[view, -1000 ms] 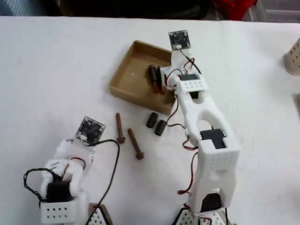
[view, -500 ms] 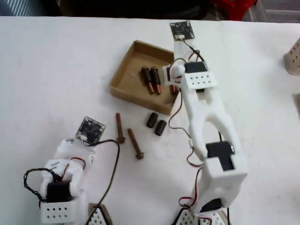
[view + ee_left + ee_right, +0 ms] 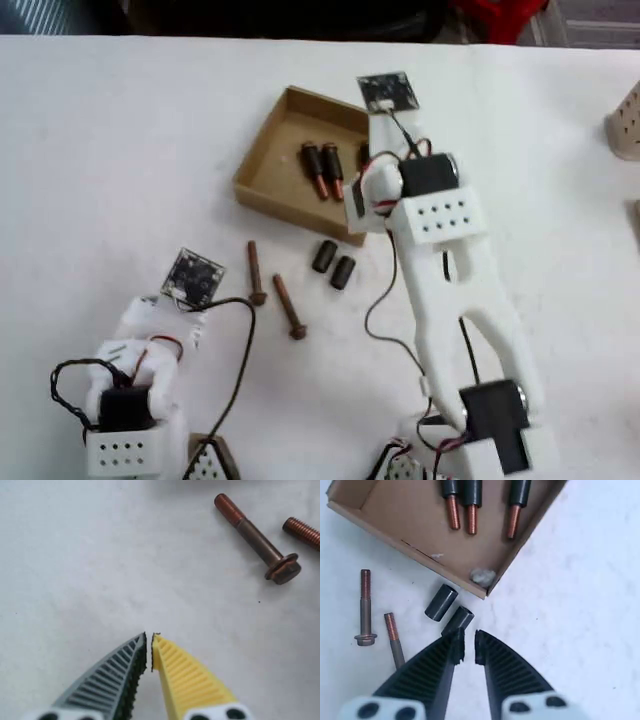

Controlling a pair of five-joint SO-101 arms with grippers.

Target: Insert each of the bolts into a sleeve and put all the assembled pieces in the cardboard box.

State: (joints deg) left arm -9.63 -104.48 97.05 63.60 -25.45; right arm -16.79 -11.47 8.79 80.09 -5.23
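The cardboard box [image 3: 262,170] holds three assembled pieces [image 3: 465,500], each a copper bolt in a black sleeve. Just outside its near wall lie two loose black sleeves [image 3: 323,256] [image 3: 343,271]. Two bare bolts [image 3: 255,272] [image 3: 289,306] lie beside them. My right gripper [image 3: 468,645] hovers over the table by the box's near corner, right above one sleeve [image 3: 458,619]; it is nearly shut with a thin gap and holds nothing. My left gripper [image 3: 149,637] is shut and empty, low over bare table, a bolt [image 3: 257,540] a short way off.
The left arm [image 3: 130,400] rests at the table's near left corner. The right arm [image 3: 450,260] stretches from the near edge toward the box. A pale perforated object [image 3: 625,125] stands at the far right edge. White table [image 3: 130,150] lies open left of the box.
The right gripper has drawn back out of the box toward the near side, leaving the assembled pieces inside. The left arm has not moved.
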